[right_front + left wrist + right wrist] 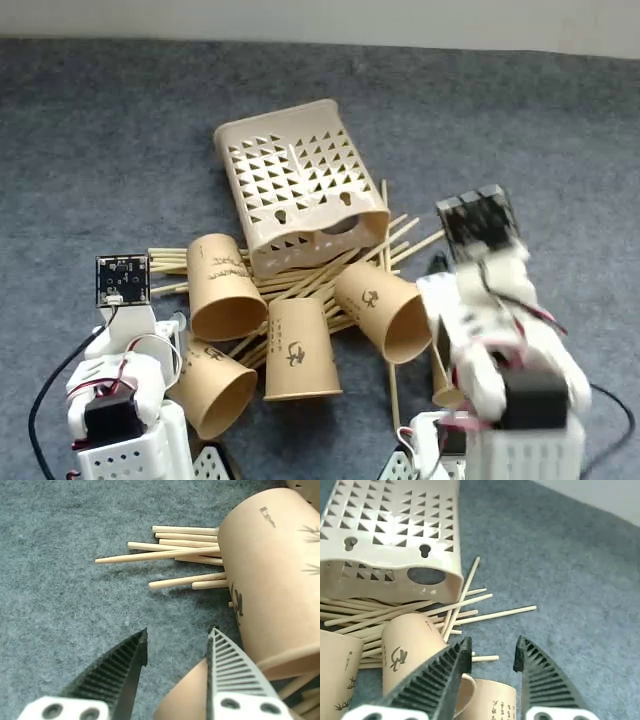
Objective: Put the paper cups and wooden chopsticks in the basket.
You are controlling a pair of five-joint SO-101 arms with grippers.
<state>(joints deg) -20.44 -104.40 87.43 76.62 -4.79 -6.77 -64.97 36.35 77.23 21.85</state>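
Left tool [178, 630] and right tool [493, 640] both spread, holding nothing
Tan paper cups [300, 350] lie on their sides over scattered pale wooden chopsticks [165, 555], beside the overturned beige perforated plastic basket [300, 180], all on the grey carpeted surface [120, 150]

Robotics test bench, lab or hobby desk, can't tell which: grey felt mat [110, 130] covers the top, white arm [125, 425] w/ loose black cable [36, 415] lower left, second arm [500, 330] lower right.
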